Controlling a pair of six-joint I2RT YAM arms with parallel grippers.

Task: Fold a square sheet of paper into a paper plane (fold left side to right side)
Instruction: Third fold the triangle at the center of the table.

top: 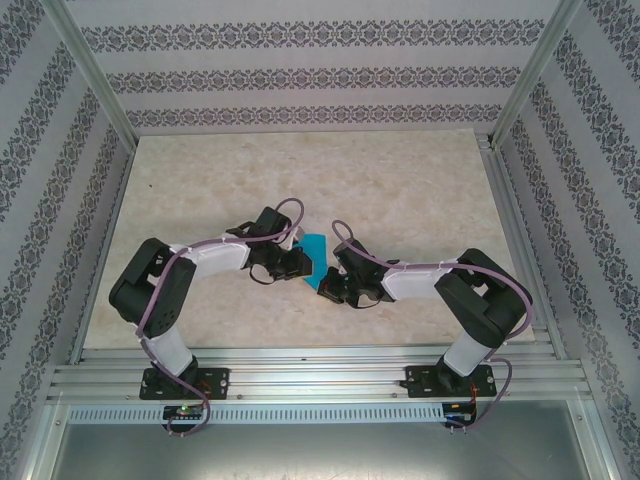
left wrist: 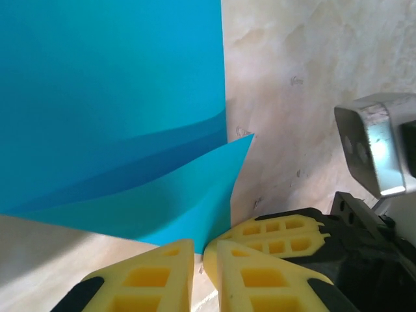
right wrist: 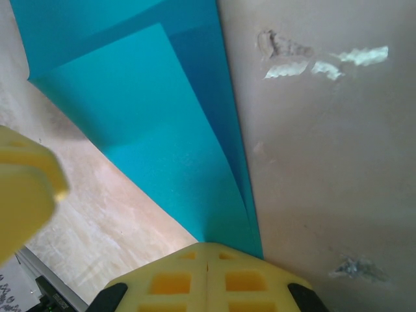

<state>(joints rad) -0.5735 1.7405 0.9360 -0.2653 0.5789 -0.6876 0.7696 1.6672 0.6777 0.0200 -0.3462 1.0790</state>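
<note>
The square sheet of paper (top: 316, 254) is turquoise and lies mid-table between my two grippers, folded over itself with the upper layer bowed up off the lower one (left wrist: 117, 97). My right gripper (right wrist: 207, 250) is shut on the near corner of the sheet (right wrist: 149, 110), where both layers run in under its yellow pads. My left gripper (left wrist: 203, 250) stands at the same corner with a narrow gap between its fingers (left wrist: 156, 276); the paper's tip reaches that gap. The right gripper's fingers (left wrist: 279, 231) sit right beside it. From above, the left gripper (top: 296, 264) and right gripper (top: 334, 287) nearly touch.
The table (top: 400, 190) is pale marble-patterned board with scuff marks (right wrist: 325, 65). Aluminium rails (top: 320, 375) run along the near edge by the arm bases, and patterned walls (top: 300, 75) close in the back and sides. The right wrist's camera housing (left wrist: 380, 149) hangs close to my left fingers.
</note>
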